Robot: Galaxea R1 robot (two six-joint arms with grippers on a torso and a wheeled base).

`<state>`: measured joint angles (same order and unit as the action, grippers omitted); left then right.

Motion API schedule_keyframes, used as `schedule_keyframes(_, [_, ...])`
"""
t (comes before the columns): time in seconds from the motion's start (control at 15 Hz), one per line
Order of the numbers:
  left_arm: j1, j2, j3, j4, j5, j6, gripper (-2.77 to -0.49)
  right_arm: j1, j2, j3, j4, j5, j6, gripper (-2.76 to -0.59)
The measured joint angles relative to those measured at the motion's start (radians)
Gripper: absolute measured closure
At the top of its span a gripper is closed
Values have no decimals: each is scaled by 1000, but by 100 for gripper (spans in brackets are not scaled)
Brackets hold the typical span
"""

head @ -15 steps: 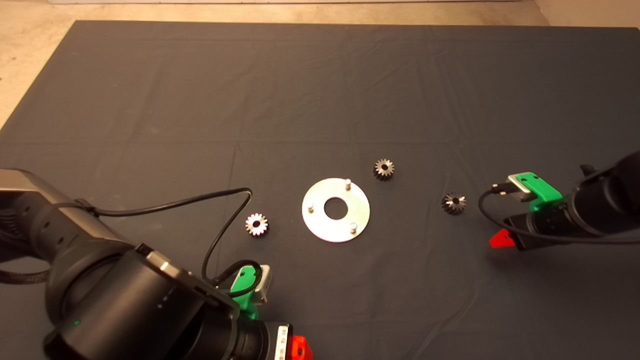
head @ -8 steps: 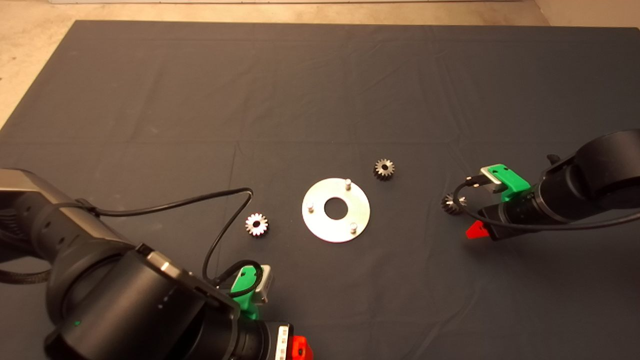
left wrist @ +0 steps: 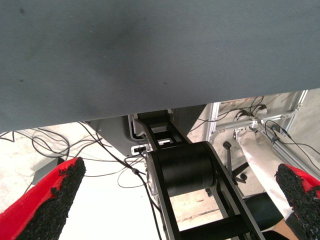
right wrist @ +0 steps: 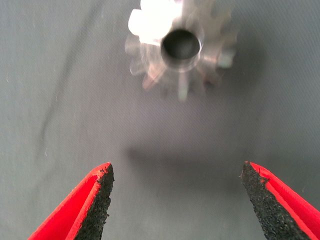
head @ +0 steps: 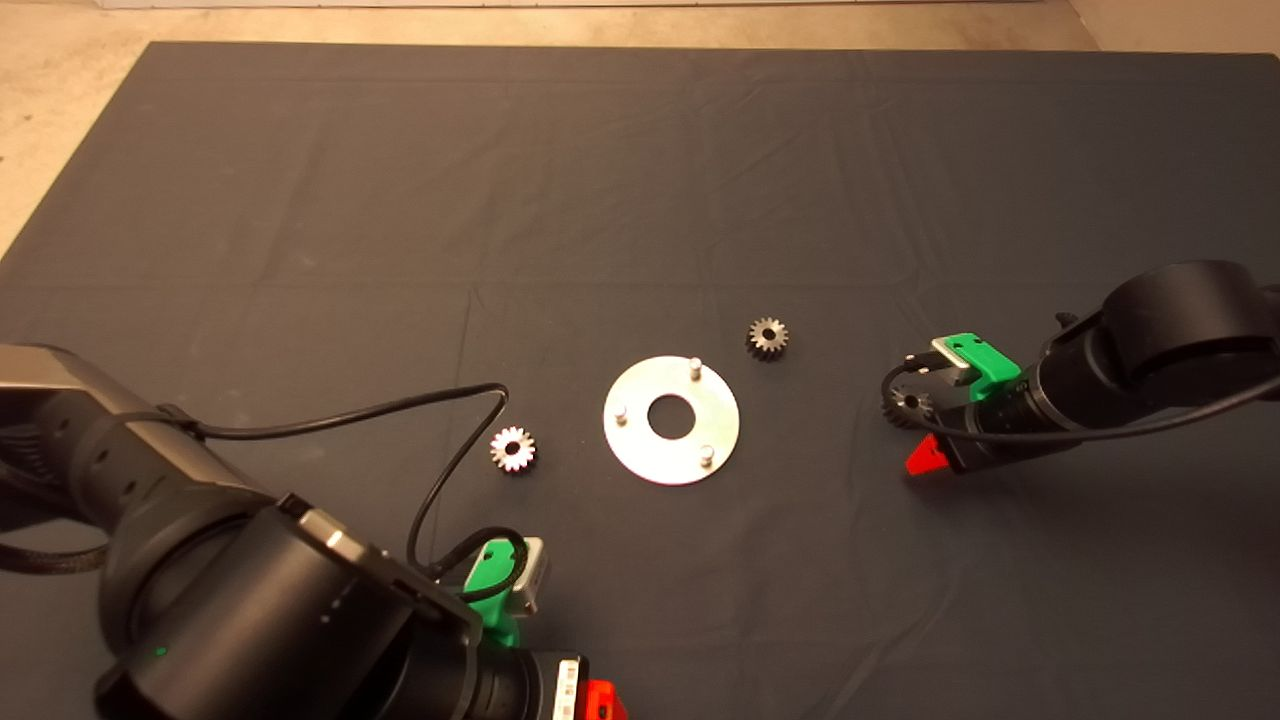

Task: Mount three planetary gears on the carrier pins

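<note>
right hand (head: 925,440): it has slid in from the right edge over the last second and now sits right over the rightmost gear (head: 905,405), partly covering it in the head view. Fingers are about half open, nothing between them.

wrist check: the right wrist view shows that gear (right wrist: 181,46) lying flat on the mat (head: 640,200) just ahead of the two open pads (right wrist: 97,202), centre hole facing up. It's a bit smeared there, so I'd guess the arm is moving, but I can't swear to it.

left hand (head: 590,700): parked at the lower left edge of the bench, fingers apart, holding nothing. Its wrist cam mostly sees the mat's edge and cables and a black frame on the floor beyond.

other gears: one gear (head: 767,338) sits just up and right of the disc (head: 672,420), close to it but not touching. Another, brighter gear (head: 513,449) lies off to the disc's left, near the left arm's cable (head: 440,470).

carrier pins (head: 696,366): all three studs stand bare on the disc, nothing fitted.

what the change means: looks like the approach to the first pick is nearly done. Zero of three installed so far.

next, my take: the hand needs to come a touch further forward so the pads straddle the teeth, then close. The gear is small and toothed, so an off-centre squeeze could flick it away across the mat.
</note>
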<state>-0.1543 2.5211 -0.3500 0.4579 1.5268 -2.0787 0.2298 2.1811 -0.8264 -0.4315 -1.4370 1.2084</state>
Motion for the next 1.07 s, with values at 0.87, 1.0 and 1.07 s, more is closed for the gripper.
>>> schedule_keyframes(0.87, [36,0,0,8,0,0,-277,0,31,-76,0,45,-49,-189])
schedule_keyframes(1.0, [36,0,0,10,0,0,-277,0,32,-87,0,51,-57,-189])
schedule_keyframes(1.07, [36,0,0,10,0,0,-277,0,32,-98,0,54,-59,-189])
